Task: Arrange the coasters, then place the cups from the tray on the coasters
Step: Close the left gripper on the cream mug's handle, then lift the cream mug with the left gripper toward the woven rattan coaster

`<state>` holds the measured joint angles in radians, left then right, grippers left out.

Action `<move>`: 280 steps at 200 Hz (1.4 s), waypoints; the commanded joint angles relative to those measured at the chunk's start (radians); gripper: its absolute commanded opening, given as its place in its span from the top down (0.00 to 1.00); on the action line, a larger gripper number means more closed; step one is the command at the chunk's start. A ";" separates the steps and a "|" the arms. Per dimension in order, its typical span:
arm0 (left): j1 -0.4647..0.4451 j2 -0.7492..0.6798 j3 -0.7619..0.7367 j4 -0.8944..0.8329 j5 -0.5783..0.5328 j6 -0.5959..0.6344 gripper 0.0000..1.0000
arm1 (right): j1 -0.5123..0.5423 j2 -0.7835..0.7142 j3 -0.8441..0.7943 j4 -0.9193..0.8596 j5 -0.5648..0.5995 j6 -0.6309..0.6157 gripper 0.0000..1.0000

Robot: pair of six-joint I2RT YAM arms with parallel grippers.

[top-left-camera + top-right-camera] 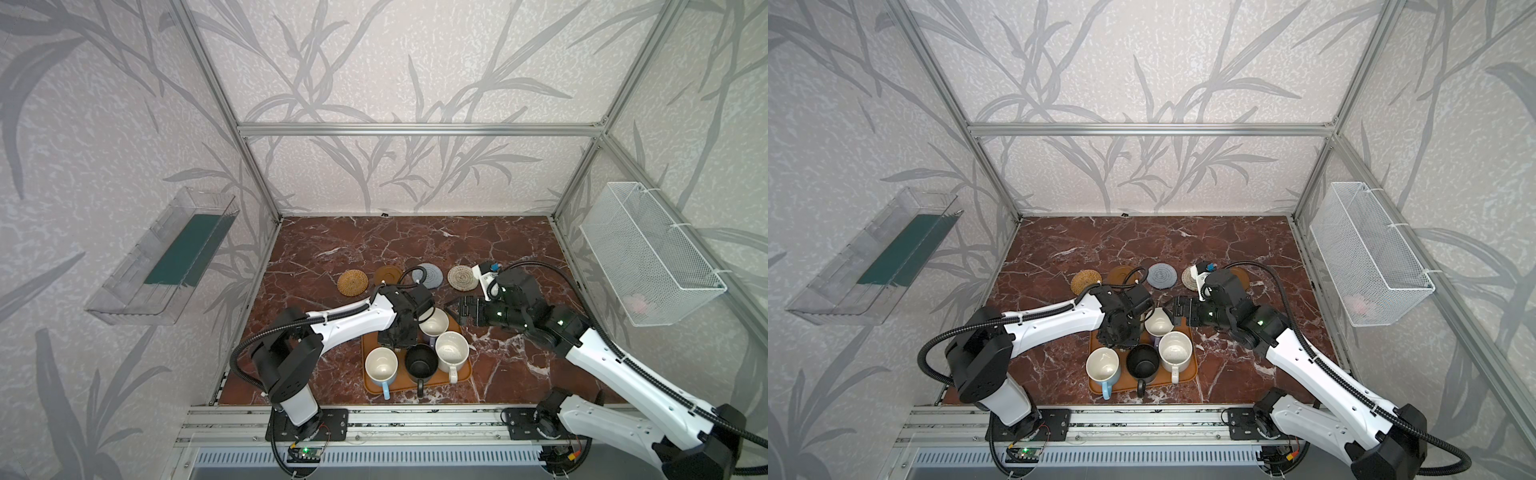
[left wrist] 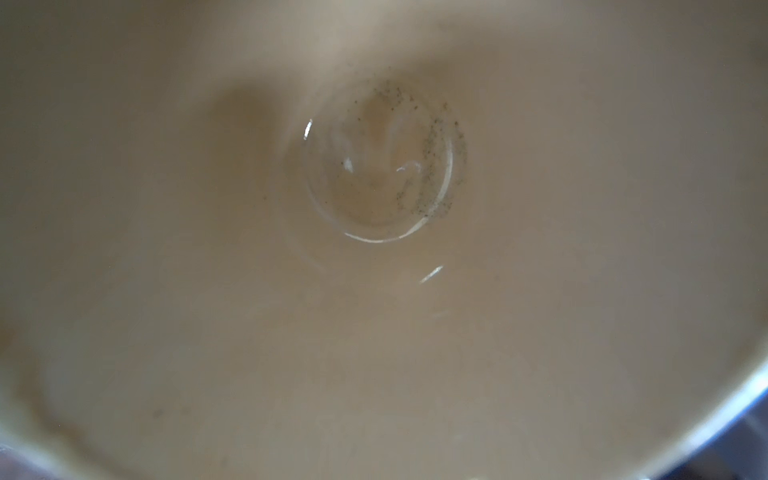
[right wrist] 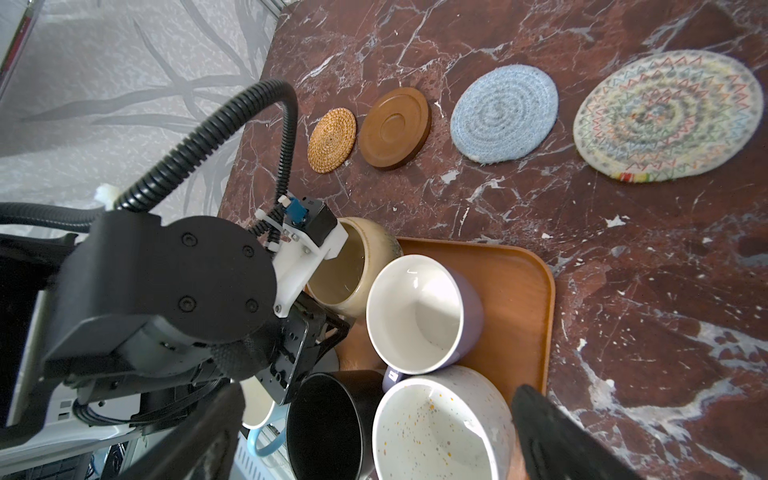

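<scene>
1. Five mugs stand on the tray (image 1: 399,386), which lies by the table's (image 1: 374,245) near edge. The light blue mug (image 1: 381,365), black mug (image 1: 421,363) and white mug (image 1: 452,351) line the tray's near edge. The lavender mug (image 1: 433,322) is at its far right corner and the beige mug (image 3: 357,266) at its far left corner.
2. Five coasters lie bare in a row beyond the tray's far edge: rattan coaster (image 1: 353,283), brown coaster (image 1: 388,275), blue-grey coaster (image 1: 430,274), cream coaster (image 1: 460,277), and a second brown coaster (image 1: 1241,274) nearest the table's right edge.
3. The left gripper (image 1: 395,338) sits over the beige mug and covers it in both top views. Whether its jaws are clamped cannot be told. The left wrist view shows only the mug's inside, with dark specks at the bottom.
4. The right gripper (image 1: 455,311) hovers by the tray's far right corner, jaws spread wide and empty. Its arm partly hides the second brown coaster.
5. The table is red-brown marble. Leaf-patterned walls and an aluminium frame surround it, with a clear bin (image 1: 166,257) on the left wall and a wire basket (image 1: 648,253) on the right.
</scene>
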<state>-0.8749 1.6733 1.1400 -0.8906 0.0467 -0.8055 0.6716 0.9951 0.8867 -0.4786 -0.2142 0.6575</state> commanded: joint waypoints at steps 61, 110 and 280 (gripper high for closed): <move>0.014 -0.124 -0.013 0.042 -0.120 -0.018 1.00 | 0.005 -0.032 0.001 -0.031 0.030 0.002 0.00; 0.014 -0.156 -0.014 0.035 -0.119 -0.026 1.00 | 0.006 -0.030 0.000 -0.026 0.029 0.004 0.00; 0.103 -0.375 -0.007 0.011 -0.224 0.029 1.00 | 0.081 0.040 0.045 0.041 -0.018 -0.058 0.01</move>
<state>-0.8162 1.3548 1.0966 -0.8761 -0.1120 -0.8108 0.7097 1.0012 0.8886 -0.4675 -0.2214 0.6388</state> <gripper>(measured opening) 0.187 0.992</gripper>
